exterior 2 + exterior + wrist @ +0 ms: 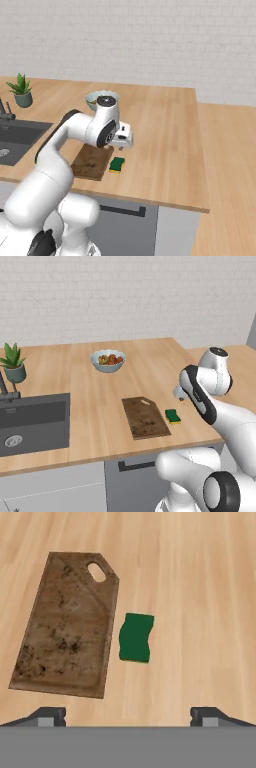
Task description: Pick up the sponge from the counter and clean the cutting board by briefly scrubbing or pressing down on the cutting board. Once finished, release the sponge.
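**Sponge beside board, claw released**

While your arm hung over the counter, the gripper was spread wide, holding nothing; its fingertips sat far apart in the hand view. You had the sponge lying green side up on the wood, just beside the cutting board, apart from it. Board was flat, stained, near the front edge. Bowl, sink and plant stood farther off.

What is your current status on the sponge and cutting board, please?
End effector open, above the counter, holding nothing. Sponge on counter beside cutting board, apart from it. Nothing in the way.
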Tool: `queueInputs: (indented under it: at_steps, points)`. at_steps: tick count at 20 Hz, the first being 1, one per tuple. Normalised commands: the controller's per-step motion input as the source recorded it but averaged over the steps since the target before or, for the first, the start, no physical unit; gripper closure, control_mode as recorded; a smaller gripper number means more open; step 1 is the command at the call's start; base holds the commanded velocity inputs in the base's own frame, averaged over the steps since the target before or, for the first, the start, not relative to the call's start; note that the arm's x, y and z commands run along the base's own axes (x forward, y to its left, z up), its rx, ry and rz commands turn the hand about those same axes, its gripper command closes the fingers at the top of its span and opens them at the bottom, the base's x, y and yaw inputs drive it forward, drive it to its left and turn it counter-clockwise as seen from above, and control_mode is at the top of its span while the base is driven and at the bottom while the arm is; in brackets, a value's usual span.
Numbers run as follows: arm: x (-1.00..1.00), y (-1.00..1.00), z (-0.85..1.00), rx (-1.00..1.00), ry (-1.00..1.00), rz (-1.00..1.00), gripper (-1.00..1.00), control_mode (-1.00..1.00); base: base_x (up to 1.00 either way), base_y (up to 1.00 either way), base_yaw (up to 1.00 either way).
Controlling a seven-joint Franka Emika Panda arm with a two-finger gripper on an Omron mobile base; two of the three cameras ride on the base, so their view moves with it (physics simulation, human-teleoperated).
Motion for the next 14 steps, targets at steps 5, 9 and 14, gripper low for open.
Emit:
queueInputs:
  at_steps: [5, 9, 14]
  points:
    - [0.33, -0.11, -0.41, -0.03, 0.0, 0.0, -1.0, -1.0, 0.0, 0.0, 0.0]
    - [0.28, 0.0, -0.41, -0.01, 0.0, 0.0, -1.0, -1.0, 0.0, 0.0, 0.0]
    - [0.13, 0.0, -0.33, 0.0, 0.0, 0.0, -1.0, -1.0, 0.0, 0.0, 0.0]
